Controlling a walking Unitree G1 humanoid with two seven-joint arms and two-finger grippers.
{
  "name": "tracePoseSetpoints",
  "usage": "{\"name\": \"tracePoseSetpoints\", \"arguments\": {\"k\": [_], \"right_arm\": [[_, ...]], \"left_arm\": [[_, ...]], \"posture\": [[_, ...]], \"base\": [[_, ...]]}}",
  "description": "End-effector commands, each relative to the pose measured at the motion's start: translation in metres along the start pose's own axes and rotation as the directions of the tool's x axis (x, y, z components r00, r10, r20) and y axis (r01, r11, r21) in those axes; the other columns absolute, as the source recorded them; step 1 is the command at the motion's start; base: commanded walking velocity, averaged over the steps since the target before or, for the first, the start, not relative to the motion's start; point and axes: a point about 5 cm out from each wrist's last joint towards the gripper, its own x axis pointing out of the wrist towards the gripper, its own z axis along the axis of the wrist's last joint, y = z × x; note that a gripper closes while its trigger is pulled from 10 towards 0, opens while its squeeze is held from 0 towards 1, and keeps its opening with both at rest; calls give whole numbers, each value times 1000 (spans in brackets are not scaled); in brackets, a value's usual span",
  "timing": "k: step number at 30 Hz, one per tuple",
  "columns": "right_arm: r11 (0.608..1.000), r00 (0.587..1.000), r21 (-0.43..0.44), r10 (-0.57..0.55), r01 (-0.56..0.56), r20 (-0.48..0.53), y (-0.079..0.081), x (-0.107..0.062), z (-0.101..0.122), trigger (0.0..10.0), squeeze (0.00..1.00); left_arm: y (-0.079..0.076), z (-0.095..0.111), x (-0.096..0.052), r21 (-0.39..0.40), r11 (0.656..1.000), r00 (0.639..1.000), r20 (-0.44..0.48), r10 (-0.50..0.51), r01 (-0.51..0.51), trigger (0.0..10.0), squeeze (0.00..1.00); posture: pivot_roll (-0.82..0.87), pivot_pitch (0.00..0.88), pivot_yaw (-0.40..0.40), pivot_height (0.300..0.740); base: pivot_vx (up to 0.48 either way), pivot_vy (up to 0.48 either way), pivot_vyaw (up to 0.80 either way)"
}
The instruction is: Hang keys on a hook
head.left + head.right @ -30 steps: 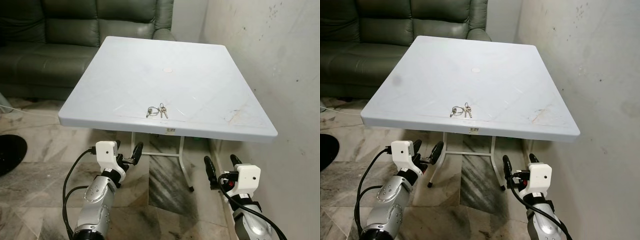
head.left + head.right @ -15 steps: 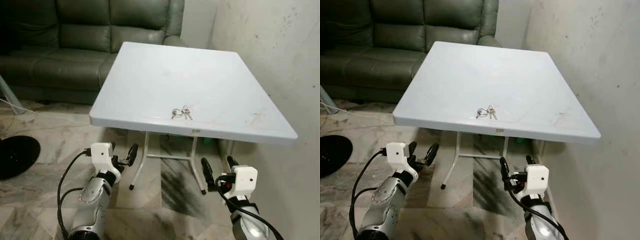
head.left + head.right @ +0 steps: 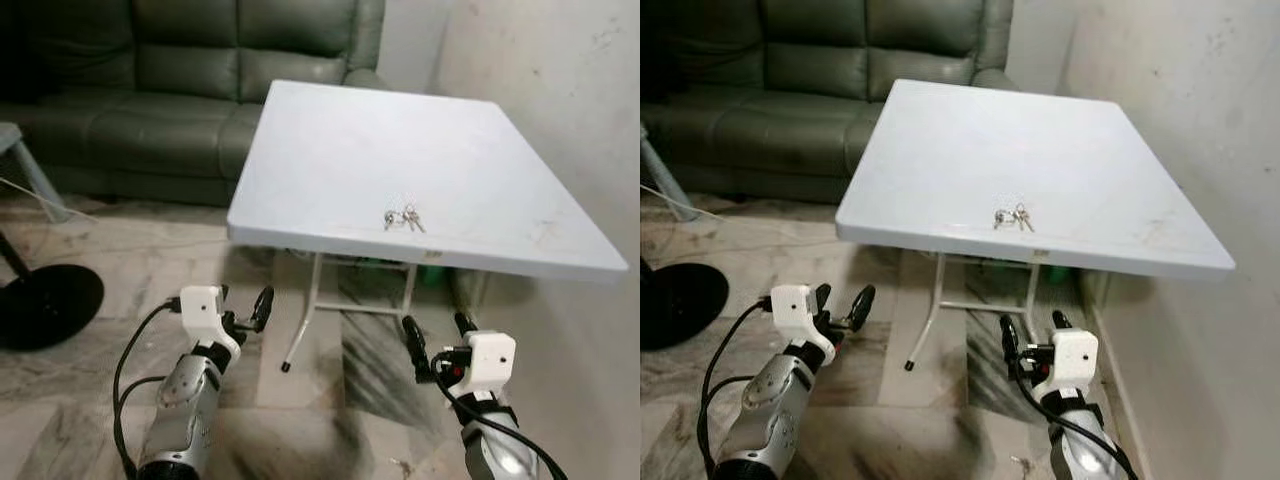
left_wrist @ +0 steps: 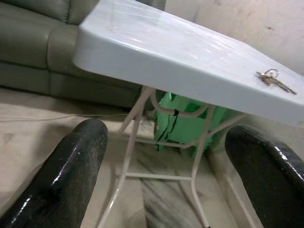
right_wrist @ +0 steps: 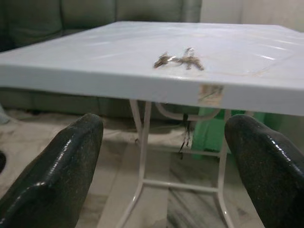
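Both grippers hang low before the table (image 3: 330, 140), below its near edge, fingers spread and holding nothing. The keys (image 3: 402, 218) lie on top, close to that edge, above and ahead of the right gripper (image 3: 438, 345), farther right of the left gripper (image 3: 243, 315). Open floor (image 3: 100, 400) lies under both; a wall (image 3: 560, 100) stands near on the right, a sofa (image 3: 150, 100) behind.

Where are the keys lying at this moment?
In the left eye view the keys lie on the white table, near its front edge and a little right of centre, ahead of and above both grippers, which neither touches.
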Motion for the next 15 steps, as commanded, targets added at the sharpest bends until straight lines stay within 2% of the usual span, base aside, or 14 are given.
{"name": "tracePoseSetpoints", "arguments": {"k": [1, 7, 12, 15], "right_arm": [[1000, 999, 2, -26, 26, 35, -7, 2, 8, 10000, 0], [1000, 997, -2, -29, 29, 69, -9, 5, 17, 10000, 0], [1000, 997, 1, -26, 26, 69, -8, 4, 16, 10000, 0], [1000, 997, 3, -24, 24, 68, -7, 4, 16, 10000, 0]], "left_arm": [[-5, 4, 3, 7, 1000, 1000, 11, -24, 24, 10000, 0], [-5, 20, 5, 0, 999, 996, 78, -45, 45, 10000, 0], [-7, 21, 6, -8, 998, 995, 81, -53, 54, 10000, 0], [-7, 21, 6, -10, 998, 995, 80, -55, 55, 10000, 0]], "posture": [[-27, 44, -70, 714], [-26, 49, -67, 714], [-25, 52, -65, 714], [-26, 52, -65, 714]], "base": [[0, 0, 0], [0, 0, 0], [0, 0, 0], [271, 0, 0]]}}
